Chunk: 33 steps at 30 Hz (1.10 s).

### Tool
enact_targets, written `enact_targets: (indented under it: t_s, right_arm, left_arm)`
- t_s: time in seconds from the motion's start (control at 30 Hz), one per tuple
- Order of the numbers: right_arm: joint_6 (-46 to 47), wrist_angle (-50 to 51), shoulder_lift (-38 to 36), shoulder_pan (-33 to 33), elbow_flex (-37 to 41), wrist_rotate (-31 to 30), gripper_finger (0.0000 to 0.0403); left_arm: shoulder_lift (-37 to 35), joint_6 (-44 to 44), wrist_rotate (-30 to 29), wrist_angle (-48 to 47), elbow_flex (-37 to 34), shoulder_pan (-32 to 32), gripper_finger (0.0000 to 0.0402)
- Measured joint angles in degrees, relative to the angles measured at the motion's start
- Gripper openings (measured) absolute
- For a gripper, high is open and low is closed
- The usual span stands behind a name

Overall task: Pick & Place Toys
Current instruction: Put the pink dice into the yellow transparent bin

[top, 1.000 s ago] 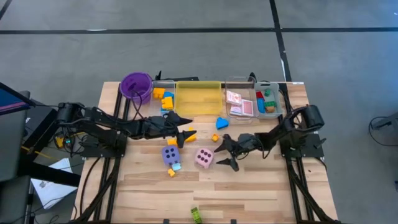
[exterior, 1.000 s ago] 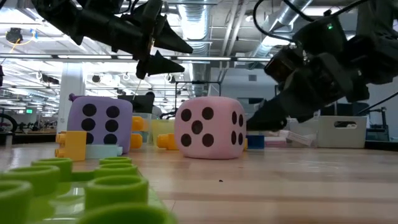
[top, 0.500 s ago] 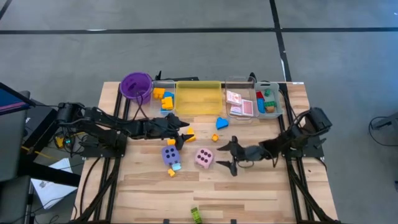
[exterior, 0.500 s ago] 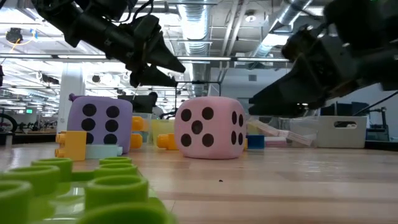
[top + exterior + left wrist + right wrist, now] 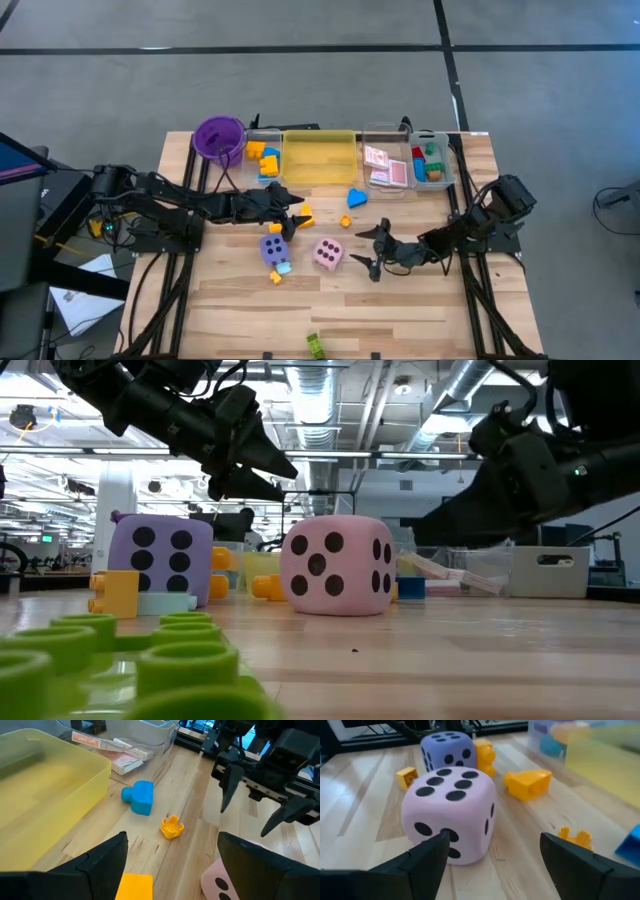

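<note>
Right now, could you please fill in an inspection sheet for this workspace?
Surface: pale wooden slatted table, dry.
Job's things: pink dotted foam die mid-table; purple dotted foam die beside it; small yellow plastic block, blue plastic block and green plastic block loose; pink playing cards in the clear plastic tray.
Clutter: purple plastic cup and yellow plastic tray along the far edge.
Grippers: left claw open, above the table near an orange plastic block; right claw open, facing the pink die, not touching it.
Cables: nothing seen on the table.
Surroundings: grey floor.
</note>
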<state>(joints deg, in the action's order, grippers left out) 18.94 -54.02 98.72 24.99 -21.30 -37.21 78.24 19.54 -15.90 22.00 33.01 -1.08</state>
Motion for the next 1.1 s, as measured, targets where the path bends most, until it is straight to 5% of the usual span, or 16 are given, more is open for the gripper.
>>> enact_targets:
  t_s: [0.2,0.47,0.9,1.1]
  right_arm:
    - [2.33,1.57,0.0,-0.88,0.02,2.96,0.039]
    - [1.68,1.53,0.0,-1.14,-0.07,5.64,0.0396]
    - [-0.13,7.63,4.21,-0.41,-7.32,5.85,0.0399]
    - [-4.23,12.02,6.56,-1.54,-12.47,5.92,0.0399]
  left_arm:
    - [0.0,-0.21,0.02,-0.11,0.0,0.0,0.03]
    - [0.14,-6.98,2.88,-7.63,0.02,-0.24,0.03]
    - [0.24,-1.02,3.7,-12.86,0.02,-7.03,0.03]
    - [1.27,3.31,-0.75,-12.97,0.0,-9.72,0.027]
